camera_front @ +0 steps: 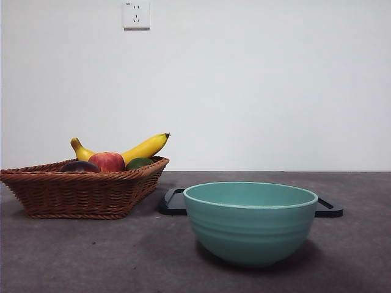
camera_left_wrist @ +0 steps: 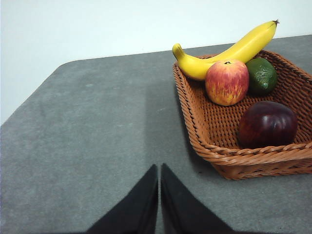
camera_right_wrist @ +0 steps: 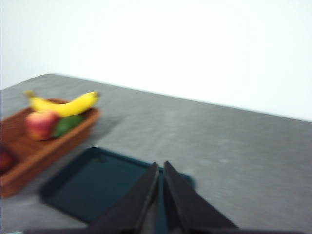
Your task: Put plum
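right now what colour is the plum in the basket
Dark purple-maroon and glossy. The plum shows best in the left wrist view.

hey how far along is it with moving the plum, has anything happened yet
Nothing looks done yet. The plum lies in the wicker basket with the banana, apple and green fruit. Nothing is in hand: the left gripper and right gripper are both shut, empty and apart from the fruit. Left to do: reach the plum, grasp it, lift it and set it down, perhaps in the teal bowl or dark tray.

Wicker basket (camera_front: 73, 192) holds banana (camera_front: 143, 148), apple (camera_front: 107, 161); teal bowl (camera_front: 250, 223) nearby.
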Motion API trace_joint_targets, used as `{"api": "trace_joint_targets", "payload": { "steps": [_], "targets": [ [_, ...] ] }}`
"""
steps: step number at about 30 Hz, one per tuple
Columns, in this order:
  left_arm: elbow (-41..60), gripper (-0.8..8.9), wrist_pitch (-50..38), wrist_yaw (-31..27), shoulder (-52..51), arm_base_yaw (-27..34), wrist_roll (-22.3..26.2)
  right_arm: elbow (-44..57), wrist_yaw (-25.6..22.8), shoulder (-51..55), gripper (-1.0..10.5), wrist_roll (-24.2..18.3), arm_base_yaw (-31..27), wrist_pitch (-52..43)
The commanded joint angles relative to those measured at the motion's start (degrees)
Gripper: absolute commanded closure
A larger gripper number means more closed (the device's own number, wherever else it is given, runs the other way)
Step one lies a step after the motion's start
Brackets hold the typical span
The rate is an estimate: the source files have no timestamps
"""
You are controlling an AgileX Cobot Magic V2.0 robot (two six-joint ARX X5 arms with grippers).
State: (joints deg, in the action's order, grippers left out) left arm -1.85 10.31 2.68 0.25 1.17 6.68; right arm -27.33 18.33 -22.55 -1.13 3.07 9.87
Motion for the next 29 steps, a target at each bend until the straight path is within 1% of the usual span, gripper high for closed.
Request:
{"api": "trace_joint_targets", "payload": {
  "steps": [1, 7, 12, 20, 27, 29],
  "targets": [
    [1.20, 8.05, 0.42, -0.15, -0.09, 0.11, -0.28, 4.57, -2.51, 3.34, 9.4, -1.03, -1.55, -3.19],
    [1.20, 8.05, 0.42, -0.15, -0.09, 0.11, -0.28, 15.34, -7.89, 11.50, 9.4, -1.03, -2.86, -9.38],
    [1.20, 8.05, 0.42, -0.15, -0.09, 0.11, -0.28, 21.81, -9.84, 16.72, 9.4, -0.90, -2.84, -11.58],
    [1.20, 8.05, 0.42, -0.15, -0.07, 0.11, -0.28, 26.53, -9.88, 20.96, 9.4, -0.83, -2.89, -11.45],
    [1.20, 8.05, 0.42, -0.15, -0.09, 0.11, -0.28, 26.71, -12.44, 22.36, 9.4, -0.79, -2.93, -7.17],
    [1.20, 8.05, 0.42, -0.15, -0.09, 0.11, -0.28, 26.71, -12.41, 22.36, 9.4, -0.72, -2.93, -5.05]
  ]
}}
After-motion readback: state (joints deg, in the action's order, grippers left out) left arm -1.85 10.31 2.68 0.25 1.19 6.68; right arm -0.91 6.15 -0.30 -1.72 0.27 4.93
